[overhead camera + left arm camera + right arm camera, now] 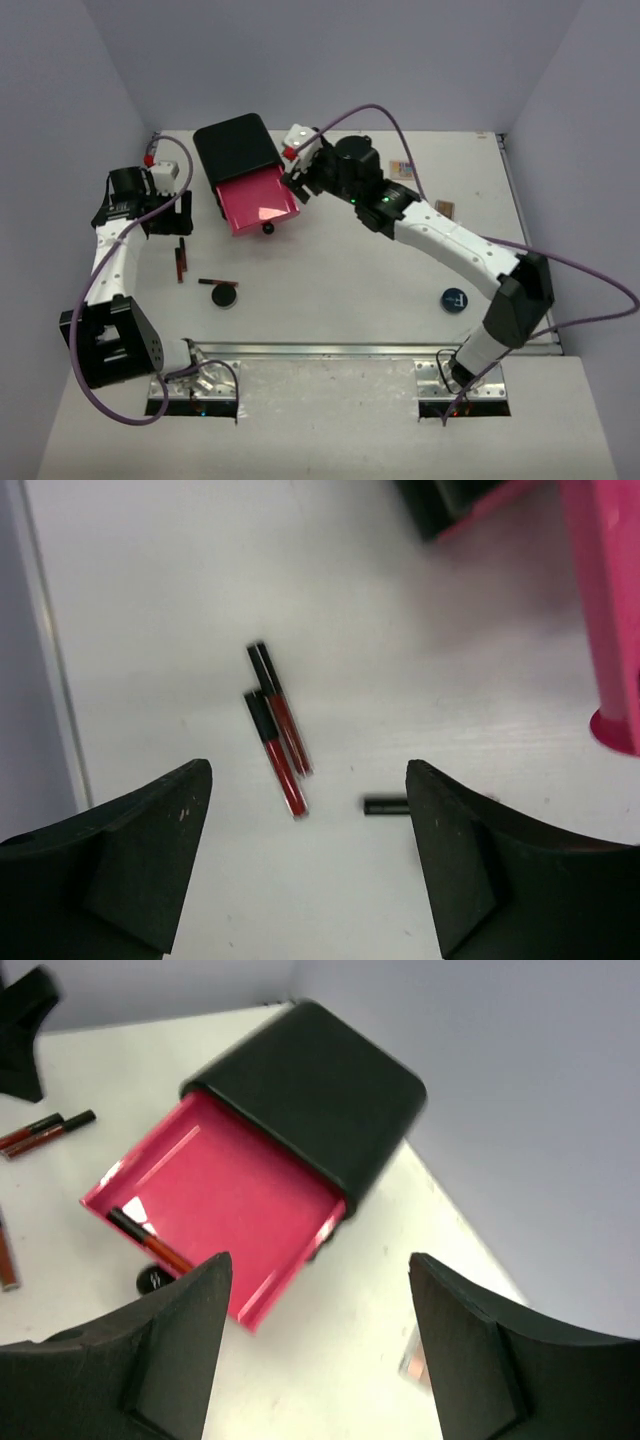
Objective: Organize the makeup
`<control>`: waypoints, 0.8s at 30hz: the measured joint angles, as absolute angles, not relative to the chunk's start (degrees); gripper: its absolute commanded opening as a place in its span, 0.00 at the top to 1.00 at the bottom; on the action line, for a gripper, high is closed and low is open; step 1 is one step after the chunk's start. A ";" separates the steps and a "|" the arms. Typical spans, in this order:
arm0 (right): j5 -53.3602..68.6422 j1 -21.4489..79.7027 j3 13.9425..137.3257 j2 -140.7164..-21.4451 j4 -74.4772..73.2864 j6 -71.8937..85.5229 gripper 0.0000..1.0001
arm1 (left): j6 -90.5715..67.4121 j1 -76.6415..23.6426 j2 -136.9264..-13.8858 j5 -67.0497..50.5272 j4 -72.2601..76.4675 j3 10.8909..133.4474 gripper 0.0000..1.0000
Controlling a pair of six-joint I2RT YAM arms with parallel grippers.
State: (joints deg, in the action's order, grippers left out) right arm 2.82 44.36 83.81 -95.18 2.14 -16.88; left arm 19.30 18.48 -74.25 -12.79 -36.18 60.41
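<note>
Two thin red sticks point(278, 732) of makeup lie side by side on the white table, just ahead of my open, empty left gripper point(308, 775); from above the sticks point(181, 260) lie below the left gripper point(165, 215). My right gripper point(300, 182) hovers open and empty at the right edge of the pulled-out pink drawer point(258, 203). Another red stick point(150, 1241) lies inside the drawer point(225, 1195). A small round dark knob point(151, 1279) sits at the drawer's front. A further stick point(217, 283) and a round compact point(223, 296) lie left of centre.
The black chest point(235, 145) stands at the back, its drawer open toward me. Small palettes point(402, 168) point(445, 208) lie at the right. A blue round compact point(455, 299) sits near the right arm. The black end of a stick shows by the left gripper's right finger.
</note>
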 measured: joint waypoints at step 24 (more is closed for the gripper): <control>3.58 24.86 63.53 -88.98 2.82 7.92 0.32 | 20.31 22.15 -88.93 -4.19 -38.55 56.55 0.64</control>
State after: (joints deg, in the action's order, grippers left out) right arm 3.58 24.86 63.53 -88.98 2.82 7.92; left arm 20.31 22.15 -88.93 -4.19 -38.55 56.55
